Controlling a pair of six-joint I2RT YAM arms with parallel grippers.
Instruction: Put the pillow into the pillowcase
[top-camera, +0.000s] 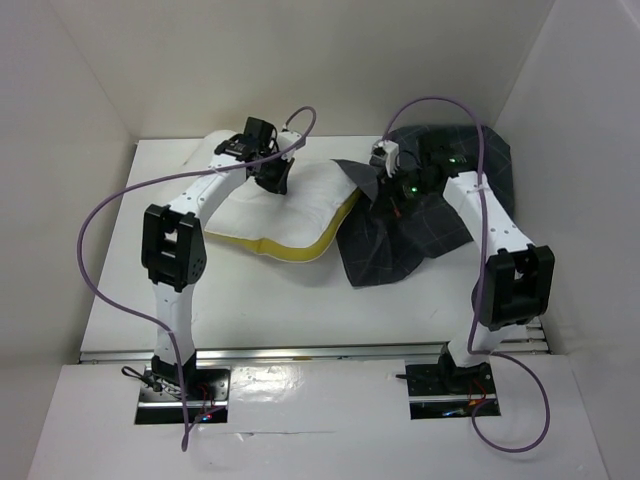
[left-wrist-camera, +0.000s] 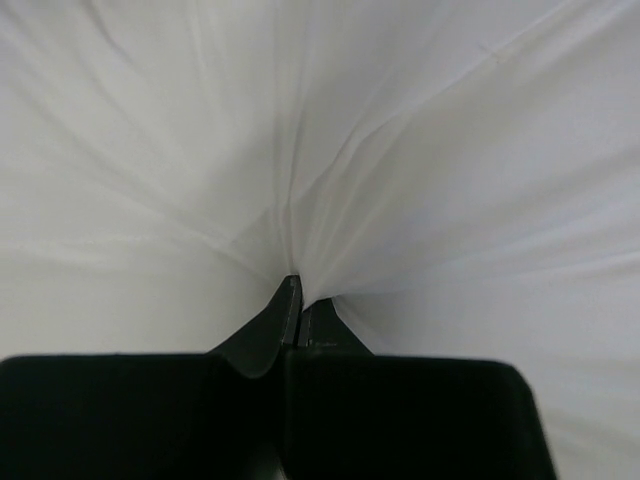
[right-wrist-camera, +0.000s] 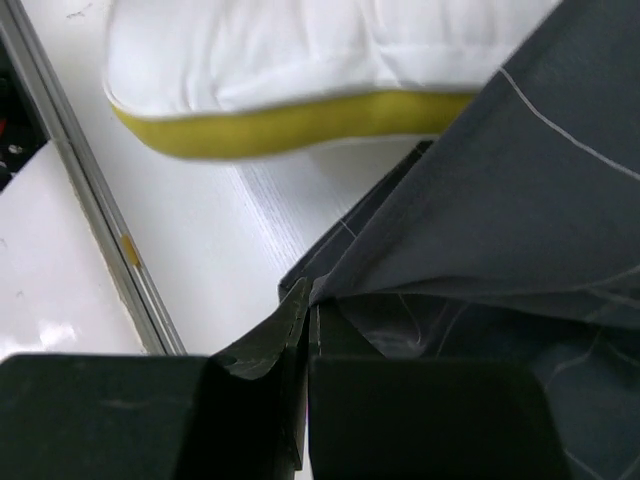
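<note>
While our left gripper (left-wrist-camera: 300, 296) pinches the white pillow (top-camera: 292, 215), our right gripper (right-wrist-camera: 308, 296) clamps an edge of the dark pillowcase (top-camera: 390, 250).

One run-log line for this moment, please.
left hand: shut, pinching soft white yellow-trimmed pillow | right hand: shut on limp charcoal grid-patterned fabric pillowcase | status: pillow not yet inside

One white pillow (top-camera: 285, 210), one grid-patterned pillowcase (top-camera: 400, 250), one table (top-camera: 300, 310), two pincers, left pincer (left-wrist-camera: 302, 300), right pincer (right-wrist-camera: 308, 305)
</note>
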